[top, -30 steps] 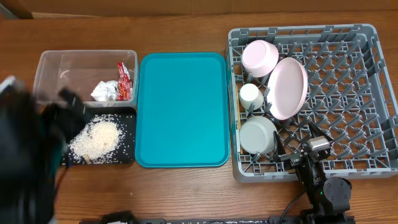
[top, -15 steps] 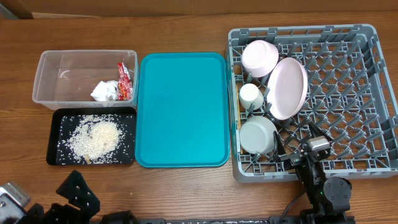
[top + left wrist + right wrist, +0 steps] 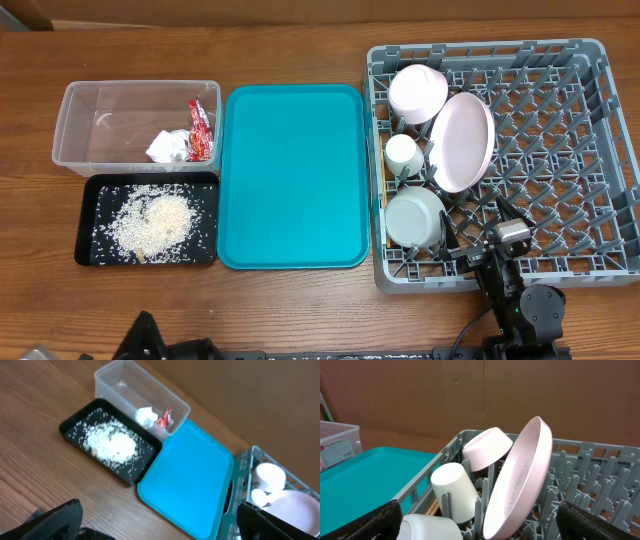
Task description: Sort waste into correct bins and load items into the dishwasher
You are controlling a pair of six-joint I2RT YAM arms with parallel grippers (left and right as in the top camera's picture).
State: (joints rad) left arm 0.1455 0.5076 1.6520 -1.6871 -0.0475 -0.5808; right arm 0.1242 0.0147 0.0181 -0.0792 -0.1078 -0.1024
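The grey dish rack [image 3: 600,60] at the right holds a pink plate [image 3: 462,142] on edge, a pink bowl [image 3: 418,92], a white cup [image 3: 404,154] and a white bowl [image 3: 415,215]. The right wrist view shows the plate [image 3: 520,475], pink bowl [image 3: 487,447] and cup [image 3: 455,492] close up. The clear bin [image 3: 100,110] holds a crumpled paper [image 3: 168,146] and a red wrapper [image 3: 200,130]. The black tray [image 3: 205,190] holds rice [image 3: 150,222]. My left gripper [image 3: 160,527] is open and empty, low at the overhead's bottom edge [image 3: 150,345]. My right gripper [image 3: 480,525] is open and empty at the rack's front [image 3: 478,248].
A teal tray [image 3: 292,175] lies bare between the bins and the rack, and shows in the left wrist view [image 3: 190,480]. Wooden sticks [image 3: 432,507] lie in the rack's left edge. Brown cardboard stands behind the table.
My left arm has drawn back from over the bins at the left to the overhead's bottom edge. The right arm and all objects have not moved.
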